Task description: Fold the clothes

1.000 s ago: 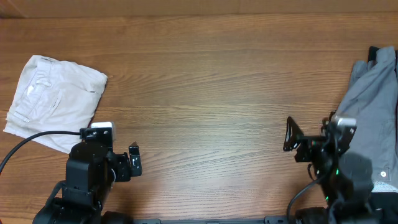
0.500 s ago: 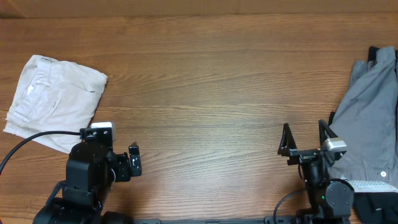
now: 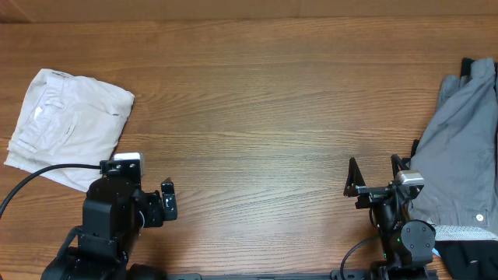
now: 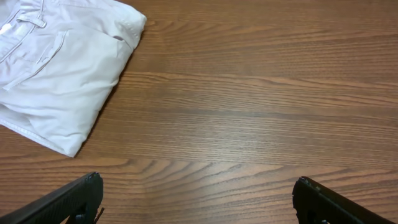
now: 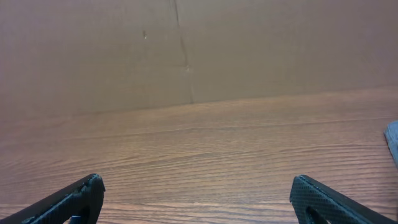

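Grey garment just beside right claw, cream shorts far left

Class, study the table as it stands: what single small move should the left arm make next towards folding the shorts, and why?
Probably ease the left gripper forward and to its left, towards the near corner of the beige shorts. Its jaws stand open and empty over bare table, and the shorts lie apart from it, ahead and leftward, untouched.
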You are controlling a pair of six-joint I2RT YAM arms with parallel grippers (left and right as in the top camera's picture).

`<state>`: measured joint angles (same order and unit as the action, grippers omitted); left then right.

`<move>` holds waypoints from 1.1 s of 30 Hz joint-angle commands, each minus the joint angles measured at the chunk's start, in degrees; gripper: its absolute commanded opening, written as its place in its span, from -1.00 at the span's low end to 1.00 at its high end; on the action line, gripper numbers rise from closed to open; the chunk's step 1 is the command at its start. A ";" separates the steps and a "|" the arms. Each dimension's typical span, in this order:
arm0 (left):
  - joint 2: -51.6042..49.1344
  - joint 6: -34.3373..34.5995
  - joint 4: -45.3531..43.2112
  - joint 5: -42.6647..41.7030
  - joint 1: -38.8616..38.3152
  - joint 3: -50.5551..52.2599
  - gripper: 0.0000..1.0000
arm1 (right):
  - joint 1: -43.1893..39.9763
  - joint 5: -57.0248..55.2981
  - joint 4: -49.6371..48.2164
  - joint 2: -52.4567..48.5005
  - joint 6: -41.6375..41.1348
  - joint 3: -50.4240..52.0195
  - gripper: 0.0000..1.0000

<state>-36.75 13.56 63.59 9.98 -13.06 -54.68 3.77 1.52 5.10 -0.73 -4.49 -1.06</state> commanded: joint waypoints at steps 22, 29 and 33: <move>1.25 -2.38 1.55 2.45 0.92 0.22 1.00 | -0.37 0.04 -0.35 0.57 -0.39 0.61 1.00; 9.84 -2.21 -8.20 -2.69 4.72 11.56 1.00 | -0.37 0.04 -0.35 0.57 -0.37 0.61 1.00; 17.07 -2.21 -19.08 -7.21 6.82 22.80 1.00 | -0.37 0.04 -0.35 0.57 -0.39 0.61 1.00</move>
<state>-24.14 12.40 48.77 7.44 -7.62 -38.61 3.75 1.52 5.13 -0.73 -4.47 -1.06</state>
